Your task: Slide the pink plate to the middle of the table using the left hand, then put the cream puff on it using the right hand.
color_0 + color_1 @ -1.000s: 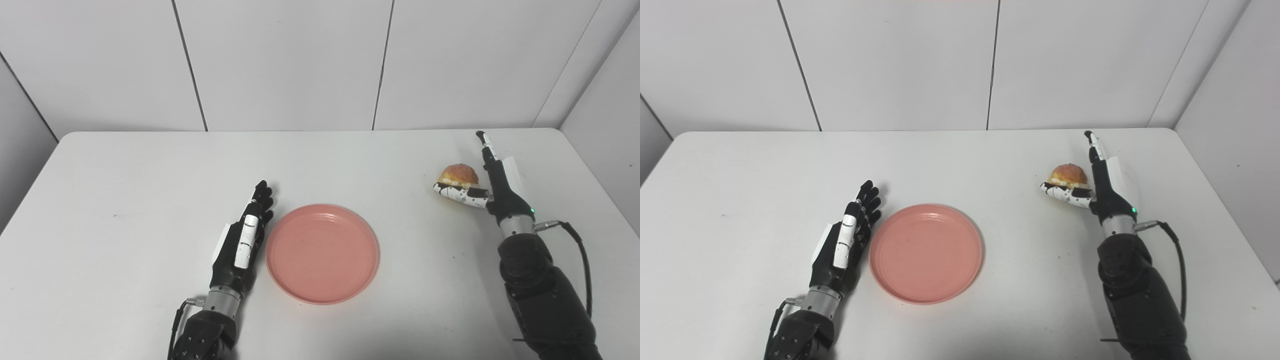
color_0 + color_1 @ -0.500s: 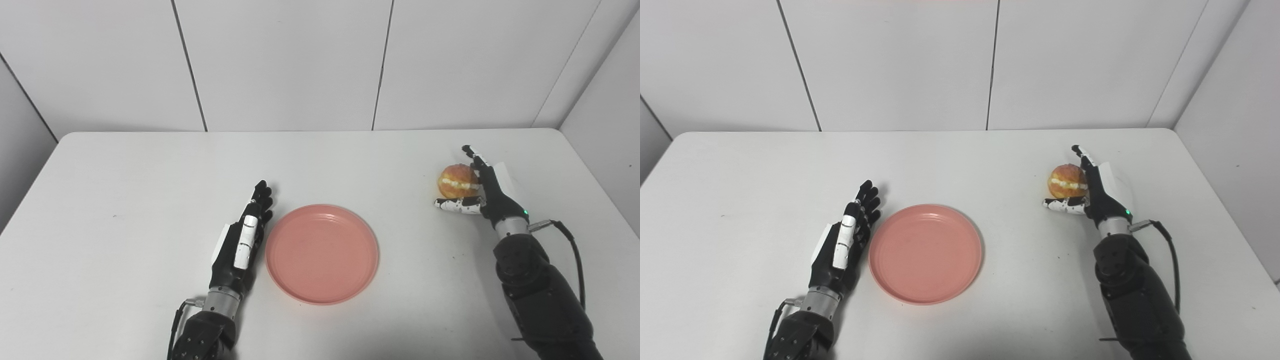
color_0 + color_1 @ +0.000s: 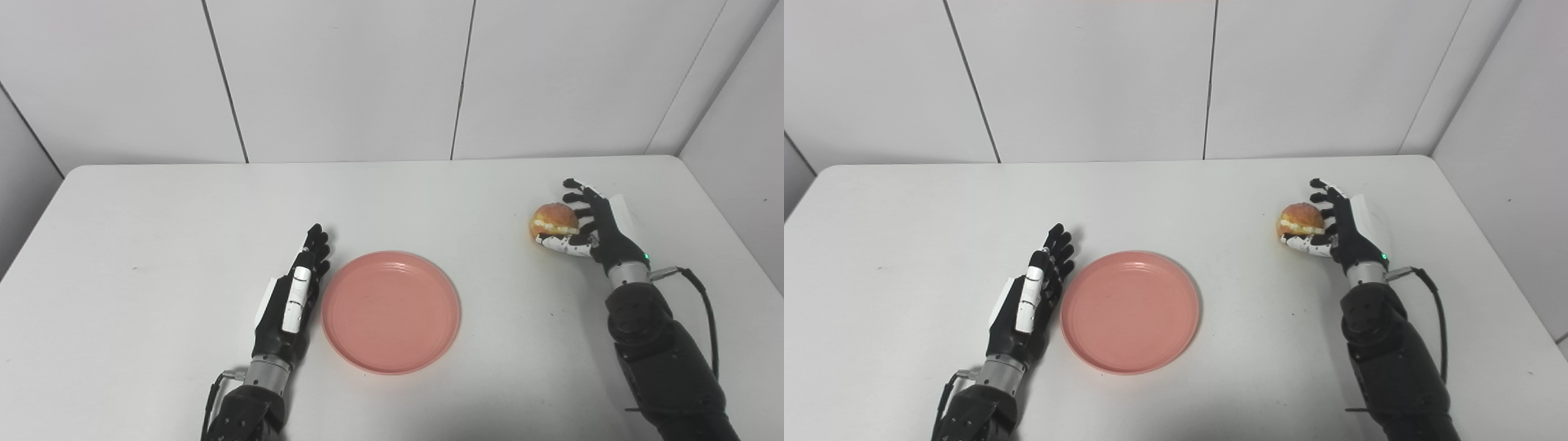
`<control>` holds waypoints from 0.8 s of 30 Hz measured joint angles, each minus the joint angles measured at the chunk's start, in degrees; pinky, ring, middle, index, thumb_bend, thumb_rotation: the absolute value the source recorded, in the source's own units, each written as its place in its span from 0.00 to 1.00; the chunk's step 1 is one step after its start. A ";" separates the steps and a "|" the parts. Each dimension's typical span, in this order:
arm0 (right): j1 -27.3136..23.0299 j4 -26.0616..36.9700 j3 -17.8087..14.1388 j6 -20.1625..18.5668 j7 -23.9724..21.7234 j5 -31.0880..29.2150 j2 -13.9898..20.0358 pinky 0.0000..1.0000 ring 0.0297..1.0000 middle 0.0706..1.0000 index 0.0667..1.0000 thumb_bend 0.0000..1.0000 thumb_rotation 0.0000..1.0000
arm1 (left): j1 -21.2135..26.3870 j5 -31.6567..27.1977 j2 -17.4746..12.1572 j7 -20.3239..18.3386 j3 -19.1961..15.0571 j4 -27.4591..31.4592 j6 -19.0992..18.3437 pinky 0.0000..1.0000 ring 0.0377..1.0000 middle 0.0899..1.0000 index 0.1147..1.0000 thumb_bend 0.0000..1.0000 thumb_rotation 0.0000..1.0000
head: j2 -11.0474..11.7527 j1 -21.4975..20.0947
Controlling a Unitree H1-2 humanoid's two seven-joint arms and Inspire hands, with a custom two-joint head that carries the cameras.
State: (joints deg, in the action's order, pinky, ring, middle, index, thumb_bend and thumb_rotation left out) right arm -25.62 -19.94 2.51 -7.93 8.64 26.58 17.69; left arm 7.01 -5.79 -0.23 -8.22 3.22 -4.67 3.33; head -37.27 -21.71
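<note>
The smooth round pink plate (image 3: 391, 311) lies empty mid-table (image 3: 153, 233). Beside its left rim the left hand (image 3: 292, 303) rests on edge, fingers extended. Well right, the right hand (image 3: 593, 229) is closing around the golden, cream-filled cream puff (image 3: 552, 220).

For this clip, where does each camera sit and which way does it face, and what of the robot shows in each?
Left eye view: on the head, looking down and forward over the white table to the panelled wall; both forearms rise from the bottom edge, the left hand on edge beside the pink plate.
Right eye view: beside it, slightly rightward, facing the same way; the same arms show, the right hand curling around the cream puff.
Shared: plate, puff, both hands, table and wall; everything sits further left in the right eye view.
</note>
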 measured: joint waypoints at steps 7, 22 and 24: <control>0.15 0.42 0.43 -0.29 0.36 1.54 0.03 0.37 0.50 0.61 0.66 0.33 0.00 | 0.00 -0.16 -0.03 -0.05 0.02 -0.06 0.12 1.00 1.00 1.00 0.98 0.64 1.00 | 0.00 0.00; 0.18 1.16 0.43 -1.85 0.32 1.52 0.17 0.35 0.44 0.50 0.55 0.44 0.00 | 0.00 -0.16 -0.02 -0.03 0.06 -0.06 0.06 1.00 1.00 1.00 0.98 0.62 1.00 | -0.44 0.18; 0.18 1.17 0.38 -1.85 0.36 1.52 0.17 0.26 0.38 0.45 0.52 0.48 0.00 | 0.00 -0.15 -0.02 -0.03 0.07 -0.06 0.07 1.00 1.00 1.00 0.98 0.63 1.00 | -0.53 0.44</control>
State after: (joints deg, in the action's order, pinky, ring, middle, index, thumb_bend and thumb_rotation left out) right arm -25.44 -18.78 2.89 -9.78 9.00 28.10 17.86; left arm 7.01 -5.94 -0.26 -8.25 3.29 -4.73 3.40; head -37.79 -21.27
